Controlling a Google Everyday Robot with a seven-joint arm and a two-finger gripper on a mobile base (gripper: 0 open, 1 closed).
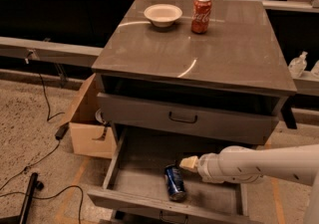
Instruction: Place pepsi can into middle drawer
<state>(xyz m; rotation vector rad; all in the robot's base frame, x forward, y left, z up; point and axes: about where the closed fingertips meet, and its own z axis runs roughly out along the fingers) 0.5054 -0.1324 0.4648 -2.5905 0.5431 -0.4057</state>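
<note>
The pepsi can (174, 183), blue with silver ends, lies on its side on the floor of the open middle drawer (142, 168), near the drawer's front wall. My gripper (189, 163) reaches in from the right on a white arm and hovers just up and right of the can. It shows apart from the can. The drawer is pulled out below the cabinet.
A red Coca-Cola can (201, 14) and a white bowl (163, 15) stand on the grey cabinet top (224, 58). A shut drawer front with a black loop handle (183, 117) is above the open drawer. A cardboard box (87, 131) and cables (35, 166) lie on the floor at left.
</note>
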